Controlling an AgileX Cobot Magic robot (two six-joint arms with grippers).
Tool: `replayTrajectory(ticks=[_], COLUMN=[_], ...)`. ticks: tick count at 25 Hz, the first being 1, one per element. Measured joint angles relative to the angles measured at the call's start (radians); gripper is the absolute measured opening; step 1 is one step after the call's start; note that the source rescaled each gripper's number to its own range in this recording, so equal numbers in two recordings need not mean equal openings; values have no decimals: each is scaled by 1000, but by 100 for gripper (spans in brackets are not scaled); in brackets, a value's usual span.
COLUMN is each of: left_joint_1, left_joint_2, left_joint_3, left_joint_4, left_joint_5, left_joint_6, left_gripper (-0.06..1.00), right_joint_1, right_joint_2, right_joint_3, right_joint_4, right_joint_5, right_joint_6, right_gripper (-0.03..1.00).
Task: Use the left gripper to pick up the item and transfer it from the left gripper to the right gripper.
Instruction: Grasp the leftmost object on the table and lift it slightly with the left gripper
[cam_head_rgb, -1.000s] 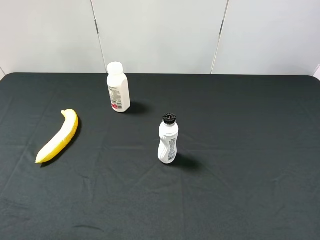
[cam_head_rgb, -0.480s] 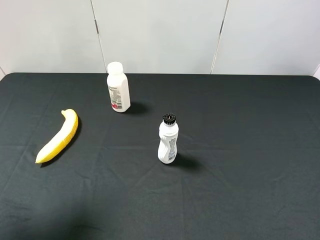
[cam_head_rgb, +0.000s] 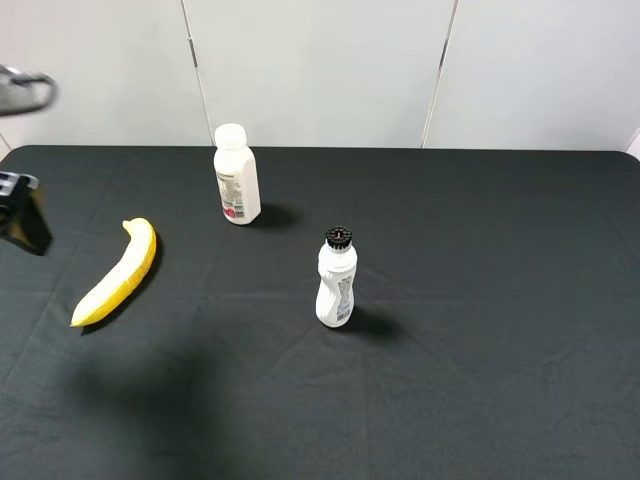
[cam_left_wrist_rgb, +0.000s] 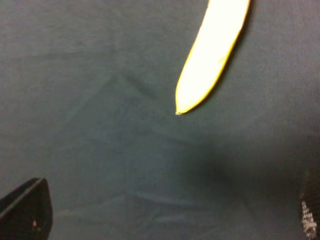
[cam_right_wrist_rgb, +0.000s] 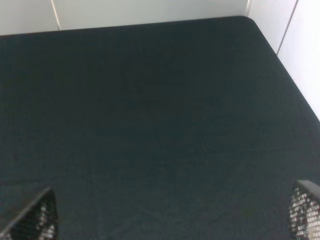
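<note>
The item, a long curved yellow banana (cam_head_rgb: 118, 273), lies on the black cloth at the left of the table. In the left wrist view its pointed end (cam_left_wrist_rgb: 210, 55) shows lit and bare. My left gripper (cam_left_wrist_rgb: 167, 215) is open, its two black fingertips (cam_left_wrist_rgb: 25, 210) wide apart and short of the banana, touching nothing. A black part of the left arm (cam_head_rgb: 24, 215) shows at the left edge of the exterior view, left of the banana. My right gripper (cam_right_wrist_rgb: 167, 217) is open over bare cloth with nothing between its fingers; the exterior view does not show it.
A white bottle with a white cap (cam_head_rgb: 236, 176) stands at the back, right of the banana. A white bottle with a black ribbed cap (cam_head_rgb: 337, 279) stands near the middle. The right wrist view shows the table's far corner (cam_right_wrist_rgb: 250, 20) and a white wall.
The left arm has come into the exterior view at the left edge, and its shadow has spread over the front left cloth. The banana and both bottles have not moved.
</note>
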Motion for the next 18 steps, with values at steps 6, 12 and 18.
replayTrajectory(ticks=[6, 12, 18], left_joint_1=[-17, -17, -17], left_joint_2=[160, 281, 436], left_joint_3=[0, 0, -1], left_joint_4=[0, 0, 1], left_joint_5=[-83, -169, -269], left_joint_6=[0, 1, 1], left_gripper=[98, 98, 98], right_joint_1=[0, 0, 0], right_joint_2=[0, 0, 0], right_joint_3=[0, 0, 0], right_joint_4=[0, 0, 0], right_joint_5=[0, 0, 0], right_joint_6=[0, 0, 0], right_gripper=[100, 100, 100])
